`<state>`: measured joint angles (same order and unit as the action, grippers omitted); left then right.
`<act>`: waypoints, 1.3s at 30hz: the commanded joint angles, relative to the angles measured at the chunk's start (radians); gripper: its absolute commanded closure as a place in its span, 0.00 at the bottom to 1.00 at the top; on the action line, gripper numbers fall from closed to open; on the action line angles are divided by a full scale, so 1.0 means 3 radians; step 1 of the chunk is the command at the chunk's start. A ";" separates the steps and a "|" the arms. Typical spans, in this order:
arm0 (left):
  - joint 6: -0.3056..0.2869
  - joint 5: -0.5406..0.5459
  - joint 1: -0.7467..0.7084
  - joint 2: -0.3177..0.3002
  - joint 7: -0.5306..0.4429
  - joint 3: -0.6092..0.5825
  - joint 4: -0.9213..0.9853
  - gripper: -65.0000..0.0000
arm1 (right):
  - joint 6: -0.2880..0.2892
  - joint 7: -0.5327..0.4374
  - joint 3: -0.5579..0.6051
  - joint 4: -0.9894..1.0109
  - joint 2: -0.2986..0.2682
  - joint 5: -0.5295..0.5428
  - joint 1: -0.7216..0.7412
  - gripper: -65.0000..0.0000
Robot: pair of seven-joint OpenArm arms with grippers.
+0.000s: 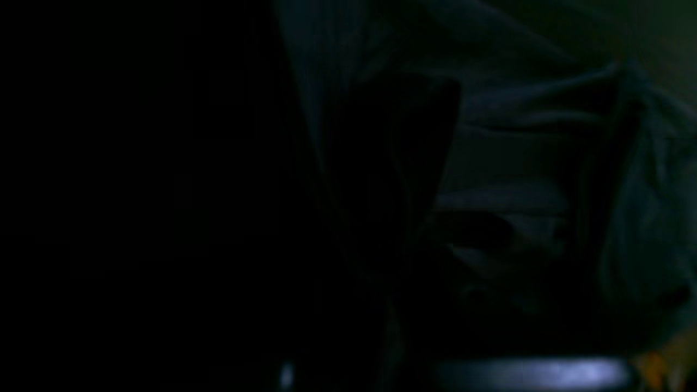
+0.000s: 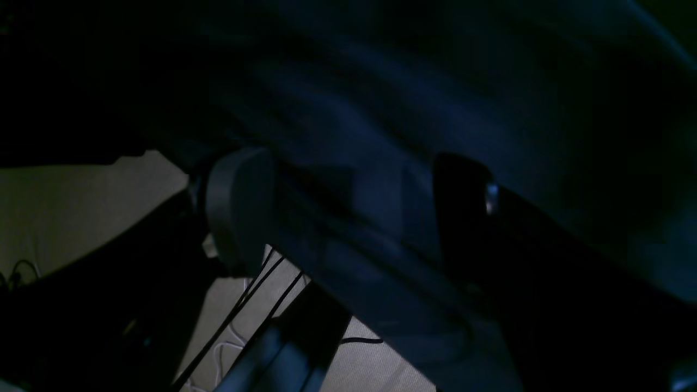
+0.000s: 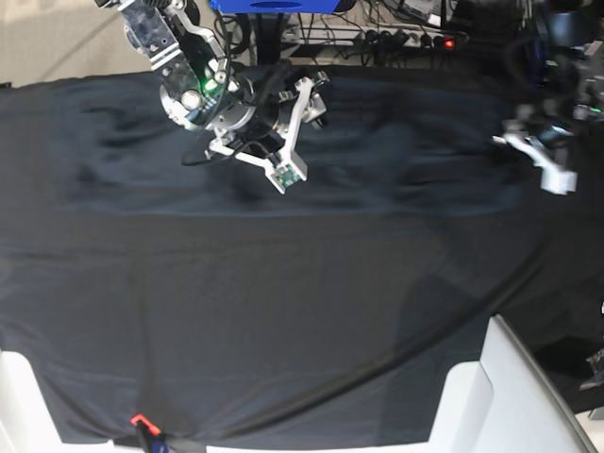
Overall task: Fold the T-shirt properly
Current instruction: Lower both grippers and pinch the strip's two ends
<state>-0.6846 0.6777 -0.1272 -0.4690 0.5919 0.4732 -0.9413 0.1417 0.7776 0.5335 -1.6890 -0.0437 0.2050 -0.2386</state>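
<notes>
The left tool (image 3: 545, 160), at the right edge of the base view, is closed, apparently pinching the T-shirt (image 3: 311, 160) edge; confirm fabric is caught before lifting. The right tool (image 3: 288, 142), upper left, stands open over the shirt's upper part. The shirt lies spread across the upper desk (image 3: 283, 359); lift both corners evenly.

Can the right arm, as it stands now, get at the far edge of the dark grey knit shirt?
Probably yes: the right end effector hangs open just above the dark slate-grey knit shirt near its far edge, and nothing lies between them.
</notes>
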 commanded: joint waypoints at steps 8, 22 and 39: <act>-0.0045 0.0066 -0.0126 -0.0260 -0.0093 0.0031 -0.0251 1.00 | 0.0016 -0.0058 -0.0241 -0.0075 0.0020 0.0030 -0.0005 0.33; 0.0223 0.0066 -0.0658 0.0446 0.0229 -0.0122 -0.2082 1.00 | 0.0021 -0.0058 -0.0344 -0.0075 0.0020 0.0030 -0.0005 0.33; 0.0832 0.0066 -0.0361 0.0814 0.0229 -0.1478 -0.2153 1.00 | 0.0026 -0.0058 -0.0963 -0.0142 0.0020 0.0030 -0.0005 0.33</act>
<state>-0.4328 0.6827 -0.2356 -0.2180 0.6750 0.0269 -1.5707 0.1459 0.7776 0.2447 -1.7111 -0.0380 0.2058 -0.2470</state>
